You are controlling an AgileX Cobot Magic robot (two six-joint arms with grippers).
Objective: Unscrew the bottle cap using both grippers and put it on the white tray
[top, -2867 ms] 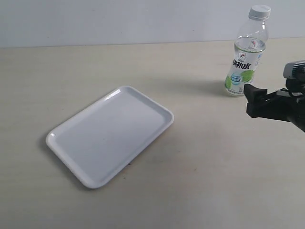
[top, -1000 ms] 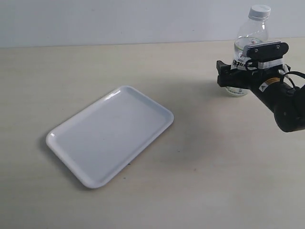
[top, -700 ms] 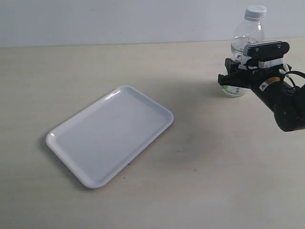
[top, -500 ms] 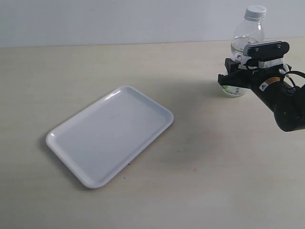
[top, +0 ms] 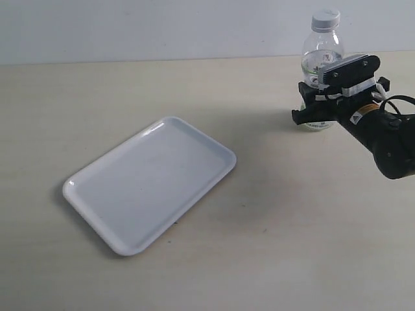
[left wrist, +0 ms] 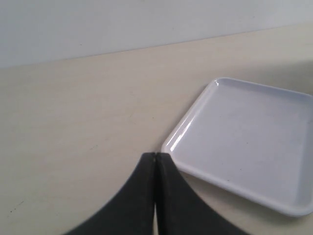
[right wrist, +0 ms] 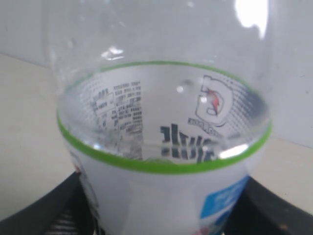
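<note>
The clear bottle (top: 320, 61) stands at the far right of the table, tilted slightly left, its white cap (top: 325, 19) on top. My right gripper (top: 319, 107) is shut on the bottle's labelled body; in the right wrist view the bottle (right wrist: 166, 161) fills the frame between the black fingers (right wrist: 73, 205). The white tray (top: 150, 183) lies flat left of centre. My left gripper (left wrist: 155, 157) is shut with nothing in it, its tips high above the table and well short of the tray (left wrist: 244, 142). The left arm does not show in the exterior view.
A pale wall (top: 162, 29) runs along the table's far edge behind the bottle. The beige tabletop (top: 272, 233) stretches between the tray and the right arm.
My right gripper came in from the right and closed around the bottle. In the last half second the bottle and gripper have shifted left, and the bottle leans a little.
</note>
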